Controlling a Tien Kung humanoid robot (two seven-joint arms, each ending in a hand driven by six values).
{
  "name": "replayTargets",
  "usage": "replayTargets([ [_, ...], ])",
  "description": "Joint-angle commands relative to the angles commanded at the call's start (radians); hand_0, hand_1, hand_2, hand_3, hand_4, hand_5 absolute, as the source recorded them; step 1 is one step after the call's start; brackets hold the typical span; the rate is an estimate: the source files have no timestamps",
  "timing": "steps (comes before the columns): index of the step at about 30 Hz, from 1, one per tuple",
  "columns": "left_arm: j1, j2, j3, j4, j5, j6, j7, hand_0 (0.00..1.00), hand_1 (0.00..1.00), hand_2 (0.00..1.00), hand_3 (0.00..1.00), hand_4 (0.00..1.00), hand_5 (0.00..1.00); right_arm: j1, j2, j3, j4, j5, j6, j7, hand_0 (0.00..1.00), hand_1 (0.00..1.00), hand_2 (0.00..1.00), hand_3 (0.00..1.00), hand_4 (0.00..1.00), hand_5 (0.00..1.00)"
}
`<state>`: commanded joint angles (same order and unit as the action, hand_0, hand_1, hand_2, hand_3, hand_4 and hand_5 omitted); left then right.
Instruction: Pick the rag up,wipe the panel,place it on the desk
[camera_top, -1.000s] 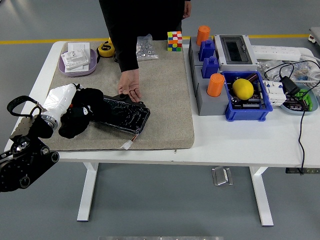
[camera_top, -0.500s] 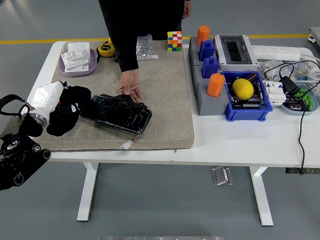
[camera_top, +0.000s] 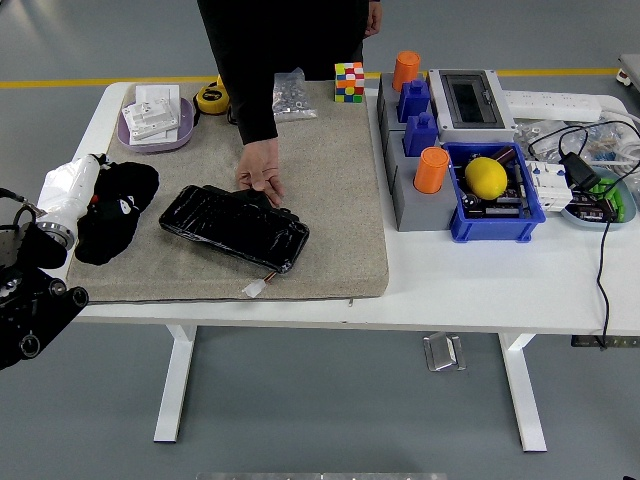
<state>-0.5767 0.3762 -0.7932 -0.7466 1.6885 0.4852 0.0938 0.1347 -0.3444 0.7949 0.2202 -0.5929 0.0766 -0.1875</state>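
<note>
— Since a second ago the left hand has drawn back leftward off the panel, taking the rag along; the panel lies fully uncovered now, slightly shifted on the mat.

— Does the hand hold the rag?

— Its black fingers merge with the black cloth, so its grip cannot be told; the rag lies bunched under it at the mat's left edge, clear of the panel.

— And the person?

— One hand rests fingertips on the panel's far edge, as before; the body stands at the table's far side.
</note>
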Motion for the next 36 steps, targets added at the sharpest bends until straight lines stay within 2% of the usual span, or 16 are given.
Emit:
replayTargets([
  [3,0.0,-0.004,0.007,0.029,-0.045,0.008,-0.02,0.219,0.191,0.523,0.445,0.28,0.002,0.0,0.0,-0.003,0.0,0.002,0.0,-0.001,0.717,0.622,0.666,0.582,0.974,0.544],
  [4,0.001,-0.005,0.008,0.035,-0.061,0.007,-0.026,0.255,0.272,0.54,0.501,0.278,0.002,0.0,0.0,-0.003,0.0,0.002,0.0,-0.001,0.717,0.621,0.666,0.582,0.974,0.544],
  [9,0.002,-0.011,0.002,0.053,-0.073,-0.004,-0.034,0.255,0.272,0.54,0.501,0.278,0.002,-0.002,0.0,-0.005,-0.001,0.002,-0.001,-0.002,0.717,0.621,0.666,0.582,0.974,0.544],
  [10,0.002,-0.012,0.003,0.056,-0.078,-0.008,-0.034,0.279,0.371,0.553,0.527,0.386,0.002,-0.002,0.001,-0.005,0.0,0.002,-0.001,-0.002,0.717,0.622,0.666,0.582,0.975,0.544],
  [15,0.006,-0.013,0.009,0.056,-0.081,-0.042,-0.029,0.279,0.371,0.553,0.527,0.386,0.002,-0.004,0.003,-0.004,0.0,-0.001,-0.002,-0.001,0.717,0.622,0.666,0.582,0.975,0.544],
  [16,0.005,-0.014,0.01,0.057,-0.081,-0.046,-0.027,0.314,0.516,0.66,0.537,0.52,0.002,-0.004,0.003,-0.005,0.0,-0.001,-0.002,-0.001,0.716,0.62,0.666,0.582,0.975,0.546],
  [21,0.007,-0.014,0.02,0.067,-0.1,-0.083,-0.012,0.314,0.516,0.66,0.537,0.52,0.002,-0.005,0.004,-0.003,0.0,-0.002,-0.003,-0.001,0.716,0.62,0.666,0.582,0.975,0.546],
  [22,0.008,-0.013,0.021,0.067,-0.104,-0.089,-0.014,0.33,0.645,0.809,0.565,0.692,0.095,-0.005,0.004,-0.004,0.0,-0.002,-0.003,-0.001,0.718,0.621,0.666,0.581,0.975,0.545],
  [27,0.011,-0.012,0.017,0.069,-0.11,-0.103,-0.013,0.33,0.645,0.809,0.565,0.692,0.095,-0.008,0.004,-0.004,-0.001,-0.003,-0.004,-0.001,0.718,0.621,0.666,0.581,0.975,0.545],
  [28,0.013,-0.012,0.015,0.068,-0.11,-0.104,-0.012,0.364,0.727,0.824,0.66,0.806,0.227,-0.008,0.004,-0.005,-0.002,-0.003,-0.005,0.0,0.718,0.622,0.666,0.581,0.975,0.546],
  [33,0.016,-0.007,0.008,0.06,-0.121,-0.108,-0.017,0.364,0.727,0.824,0.66,0.806,0.227,-0.009,0.006,-0.004,-0.001,-0.005,-0.005,0.0,0.718,0.622,0.666,0.581,0.975,0.546],
  [34,0.016,-0.006,0.006,0.058,-0.123,-0.108,-0.018,0.375,0.737,0.829,0.769,0.869,0.332,-0.009,0.007,-0.004,-0.001,-0.006,-0.005,0.0,0.717,0.618,0.666,0.582,0.974,0.546],
  [36,0.017,-0.005,0.001,0.055,-0.126,-0.11,-0.017,0.375,0.737,0.829,0.769,0.869,0.332,-0.01,0.008,-0.002,-0.002,-0.006,-0.005,0.0,0.717,0.618,0.666,0.582,0.974,0.546],
])
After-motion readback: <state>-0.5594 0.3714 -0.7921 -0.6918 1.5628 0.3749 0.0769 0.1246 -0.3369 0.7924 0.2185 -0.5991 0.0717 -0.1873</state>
